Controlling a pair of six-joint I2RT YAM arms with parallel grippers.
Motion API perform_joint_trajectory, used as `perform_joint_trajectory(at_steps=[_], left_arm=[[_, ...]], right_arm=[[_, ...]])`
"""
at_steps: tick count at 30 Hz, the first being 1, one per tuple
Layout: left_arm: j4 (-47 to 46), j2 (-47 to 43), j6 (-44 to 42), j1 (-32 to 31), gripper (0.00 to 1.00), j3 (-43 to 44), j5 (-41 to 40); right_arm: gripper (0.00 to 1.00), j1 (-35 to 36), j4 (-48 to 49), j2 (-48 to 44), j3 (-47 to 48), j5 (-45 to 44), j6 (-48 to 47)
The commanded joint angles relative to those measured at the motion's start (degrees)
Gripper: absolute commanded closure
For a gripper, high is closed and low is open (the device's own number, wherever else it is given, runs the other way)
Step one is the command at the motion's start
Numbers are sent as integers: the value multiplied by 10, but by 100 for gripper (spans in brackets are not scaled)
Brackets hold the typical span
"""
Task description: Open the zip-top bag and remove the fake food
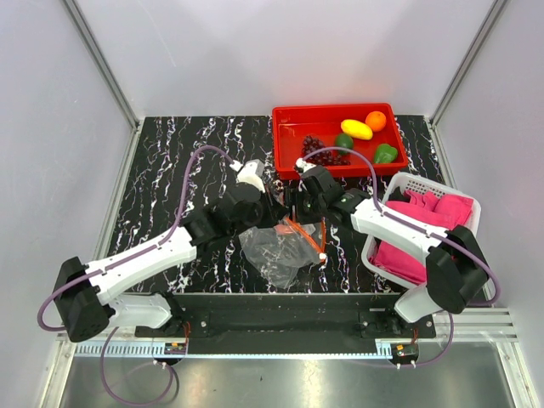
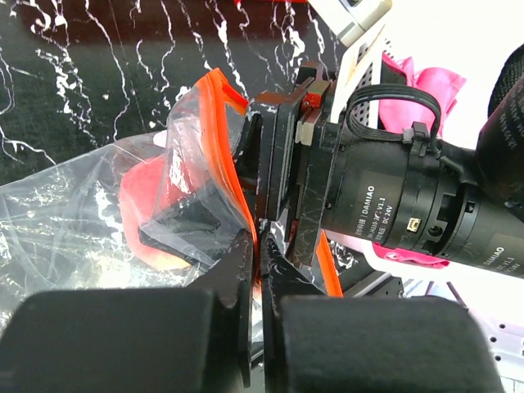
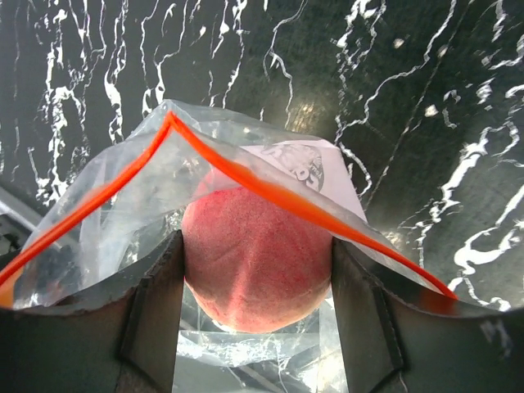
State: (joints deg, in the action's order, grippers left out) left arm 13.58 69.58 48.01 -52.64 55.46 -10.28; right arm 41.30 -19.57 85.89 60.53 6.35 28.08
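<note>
The clear zip-top bag (image 1: 276,251) lies mid-table with its orange-red zip strip (image 1: 308,236) pulled open. My left gripper (image 2: 260,237) is shut on one lip of the strip (image 2: 214,115). My right gripper (image 3: 258,246) reaches into the bag's mouth, and its fingers (image 3: 155,303) press both sides of a pink-red round fruit (image 3: 258,262) inside the bag. In the top view both grippers, left (image 1: 274,211) and right (image 1: 299,208), meet over the bag's far end. An orange ball (image 1: 376,121), a yellow fruit (image 1: 356,129), a grape bunch (image 1: 319,151) and a green pepper (image 1: 385,154) lie in the red tray (image 1: 280,140).
The red tray stands at the back right. A white basket (image 1: 416,182) of pink cloths (image 1: 421,234) stands at the right, close beside the right arm. The table is black marble, with grey walls on the left, right and back.
</note>
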Motion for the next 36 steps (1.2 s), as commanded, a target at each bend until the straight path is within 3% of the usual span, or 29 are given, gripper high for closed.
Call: perform_joint_trajectory(at_steps=[1,7,14,17,26,31,36], left_arm=[[26,-23,-20,8,100,-3,-47],[49,-32,-26,8,100,-11,-69],[69,-30,-30,13,100,-10,-98],[69,-27,-37,15,100,-4,-101],[83,-37,-42,32,100,-11,-111],[90,-57,-52,56,100,-16,-120],[94,-48,-83,91,100,6,-112]], right_arm=[[87,-7,-34,-34,41,-60,-33],[87,-58,-55,-76,54,-37,-46],[87,-113,-57,-114,72,108,-37],[88,-116,-67,-120,78,111,-42],[86,-162,-90,-94,168,57,-79],[82,-186,-94,-27,244,-56,-125],[79,-238,-100,69,314,-102,-137]])
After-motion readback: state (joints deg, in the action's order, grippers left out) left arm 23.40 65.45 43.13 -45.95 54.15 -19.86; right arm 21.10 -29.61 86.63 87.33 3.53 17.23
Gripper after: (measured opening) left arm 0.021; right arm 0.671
